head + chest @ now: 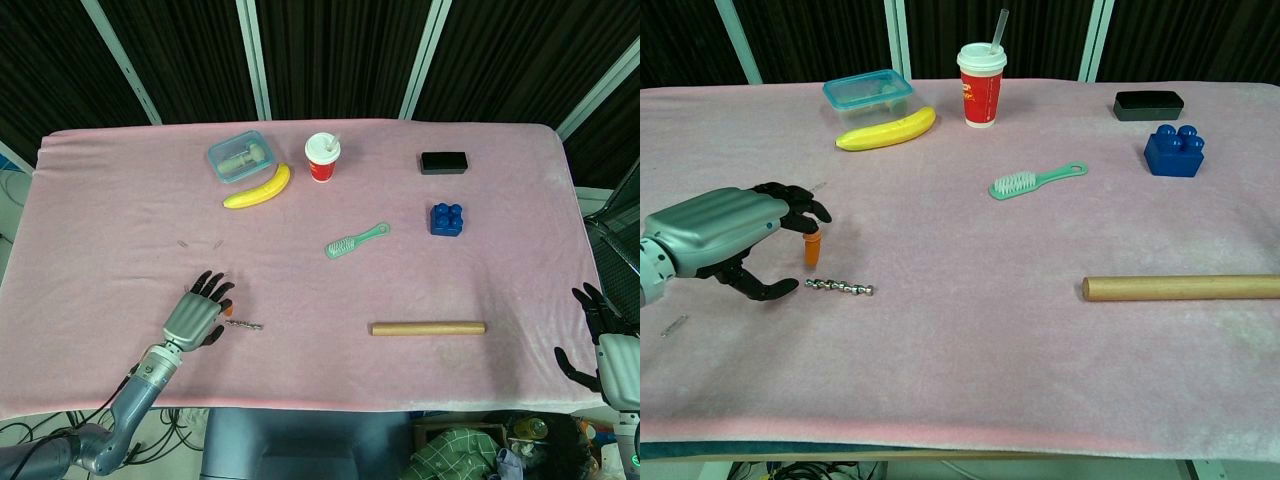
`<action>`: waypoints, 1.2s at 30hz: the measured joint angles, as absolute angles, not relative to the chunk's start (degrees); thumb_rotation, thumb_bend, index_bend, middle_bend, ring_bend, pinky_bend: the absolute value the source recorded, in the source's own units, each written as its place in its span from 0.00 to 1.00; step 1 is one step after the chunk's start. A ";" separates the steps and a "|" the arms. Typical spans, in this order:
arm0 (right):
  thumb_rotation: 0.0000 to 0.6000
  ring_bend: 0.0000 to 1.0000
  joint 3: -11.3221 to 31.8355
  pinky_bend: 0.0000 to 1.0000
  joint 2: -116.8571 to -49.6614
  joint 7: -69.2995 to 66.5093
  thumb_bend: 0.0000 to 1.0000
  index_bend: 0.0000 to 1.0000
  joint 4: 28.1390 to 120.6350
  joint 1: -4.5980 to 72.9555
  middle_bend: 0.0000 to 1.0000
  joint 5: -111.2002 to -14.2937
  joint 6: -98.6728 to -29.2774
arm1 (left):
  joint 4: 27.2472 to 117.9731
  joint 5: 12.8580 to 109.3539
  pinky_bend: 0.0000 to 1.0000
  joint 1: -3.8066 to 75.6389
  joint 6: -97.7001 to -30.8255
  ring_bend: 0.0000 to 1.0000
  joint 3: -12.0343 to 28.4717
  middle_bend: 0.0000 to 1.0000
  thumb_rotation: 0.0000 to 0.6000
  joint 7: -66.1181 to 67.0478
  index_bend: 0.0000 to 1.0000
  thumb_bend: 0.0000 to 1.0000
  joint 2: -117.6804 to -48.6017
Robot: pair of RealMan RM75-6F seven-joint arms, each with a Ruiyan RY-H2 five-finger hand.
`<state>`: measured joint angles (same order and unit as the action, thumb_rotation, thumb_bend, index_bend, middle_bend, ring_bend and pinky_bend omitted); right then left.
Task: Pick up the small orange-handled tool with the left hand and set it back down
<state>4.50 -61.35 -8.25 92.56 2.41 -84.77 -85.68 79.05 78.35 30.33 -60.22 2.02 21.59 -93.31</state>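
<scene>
The small orange-handled tool [813, 248] stands upright on the pink tablecloth [970, 330], pinched under the left hand's [725, 240] fingertips [805, 212]. A metal chain [839, 288] lies at five o'clock. The right hand [600, 335] hangs open off the table's edge.

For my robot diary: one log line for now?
left hand: at orange-handled tool, grip unclear | tool: on table | right hand: open, idle

Left hand [725, 238] hovers palm-down, fingers [790, 200] curled; right hand [603, 335] spread at the edge.
</scene>
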 measured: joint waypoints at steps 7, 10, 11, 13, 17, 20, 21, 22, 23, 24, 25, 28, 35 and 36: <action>1.00 0.15 4.43 0.23 -61.34 -8.22 0.27 0.00 92.57 2.39 0.00 -84.90 -85.71 | 79.27 78.61 0.00 30.28 -60.51 0.00 1.85 0.16 1.00 21.52 0.47 0.36 -93.18; 1.00 0.15 4.47 0.23 -61.35 -8.24 0.27 0.00 92.58 2.41 0.00 -84.76 -85.62 | 79.25 78.50 0.00 30.32 -60.39 0.00 1.84 0.16 1.00 21.61 0.47 0.37 -93.06; 1.00 0.15 4.48 0.23 -61.35 -8.23 0.27 0.00 92.59 2.42 0.00 -84.73 -85.59 | 79.17 78.43 0.00 30.33 -60.38 0.00 1.86 0.16 1.00 21.66 0.47 0.38 -93.05; 1.00 0.15 4.48 0.23 -61.32 -8.21 0.27 0.00 92.61 2.41 0.00 -84.70 -85.58 | 78.99 78.17 0.00 30.33 -60.31 0.00 1.94 0.16 1.00 21.65 0.47 0.41 -93.07; 1.00 0.15 4.48 0.23 -61.31 -8.20 0.27 0.00 92.64 2.40 0.00 -84.65 -85.53 | 78.64 77.90 0.00 30.40 -59.88 0.00 1.87 0.16 1.00 21.41 0.47 0.41 -93.29; 1.00 0.15 4.50 0.23 -61.29 -8.22 0.27 0.00 92.68 2.41 0.00 -84.59 -85.51 | 78.37 78.05 0.00 30.49 -59.77 0.00 1.74 0.16 1.00 21.38 0.47 0.41 -93.57; 1.00 0.15 4.51 0.23 -61.28 -8.22 0.27 0.00 92.69 2.41 0.00 -84.58 -85.51 | 78.25 78.06 0.00 30.54 -59.73 0.00 1.73 0.16 1.00 21.36 0.47 0.41 -93.71; 1.00 0.15 4.51 0.23 -61.27 -8.24 0.27 0.00 92.70 2.41 0.00 -84.58 -85.49 | 78.17 78.05 0.00 30.56 -59.67 0.00 1.72 0.16 1.00 21.33 0.47 0.39 -93.82; 1.00 0.15 4.51 0.23 -61.26 -8.25 0.27 0.00 92.71 2.41 0.00 -84.57 -85.48 | 78.08 78.02 0.00 30.58 -59.62 0.00 1.71 0.16 1.00 21.31 0.47 0.38 -93.93; 1.00 0.15 4.50 0.23 -61.26 -8.26 0.27 0.00 92.70 2.40 0.00 -84.57 -85.48 | 77.98 77.99 0.00 30.58 -59.59 0.00 1.67 0.16 1.00 21.32 0.47 0.37 -94.01; 1.00 0.15 4.50 0.23 -61.25 -8.30 0.27 0.00 92.70 2.40 0.00 -84.57 -85.48 | 77.92 77.95 0.00 30.54 -59.63 0.00 1.65 0.16 1.00 21.39 0.47 0.37 -94.05; 1.00 0.15 4.52 0.23 -61.22 -8.37 0.27 0.00 92.69 2.41 0.00 -84.54 -85.46 | 77.66 77.67 0.00 30.27 -59.98 0.00 1.65 0.16 1.00 21.56 0.48 0.37 -94.25; 1.00 0.15 4.52 0.23 -61.22 -8.41 0.27 0.00 92.73 2.41 0.00 -84.56 -85.46 | 76.86 77.74 0.00 30.51 -59.67 0.00 1.60 0.16 1.00 21.62 0.49 0.37 -94.93; 1.00 0.15 4.54 0.23 -61.22 -8.40 0.27 0.00 92.73 2.41 0.00 -84.54 -85.46 | 76.73 77.78 0.00 30.54 -59.68 0.00 1.62 0.16 1.00 21.66 0.49 0.37 -95.06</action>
